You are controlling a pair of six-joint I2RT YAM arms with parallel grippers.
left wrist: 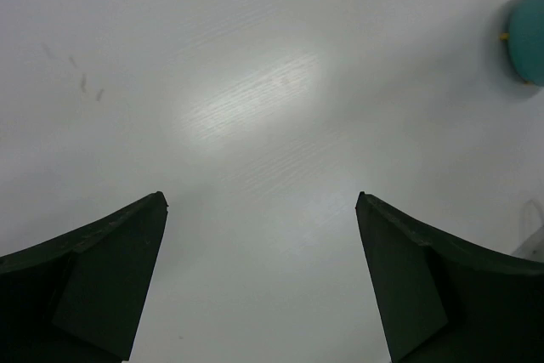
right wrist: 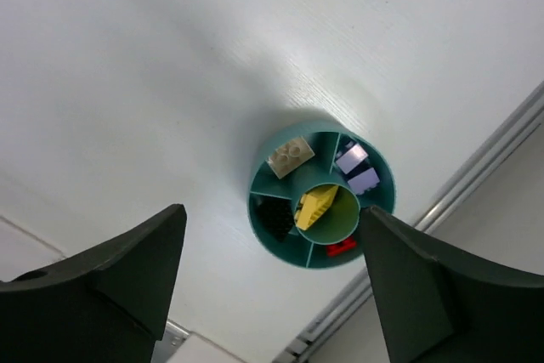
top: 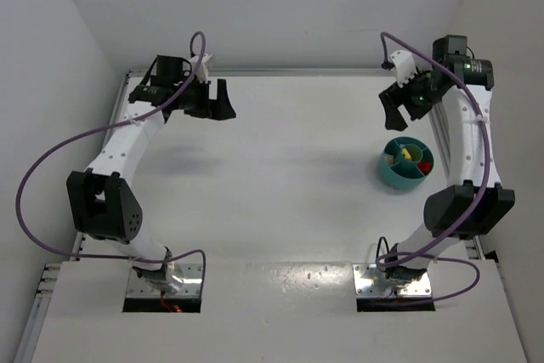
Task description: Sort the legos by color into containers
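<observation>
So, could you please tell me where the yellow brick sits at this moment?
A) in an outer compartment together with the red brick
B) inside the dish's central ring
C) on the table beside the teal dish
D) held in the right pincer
B: the right wrist view shows the yellow brick lying inside the central ring of the teal dish, while the red brick sits alone in an outer compartment.

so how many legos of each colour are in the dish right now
yellow lego: 1
red lego: 1
pale purple legos: 2
white lego: 1
black lego: 1
total: 6, all inside the teal dish
</observation>
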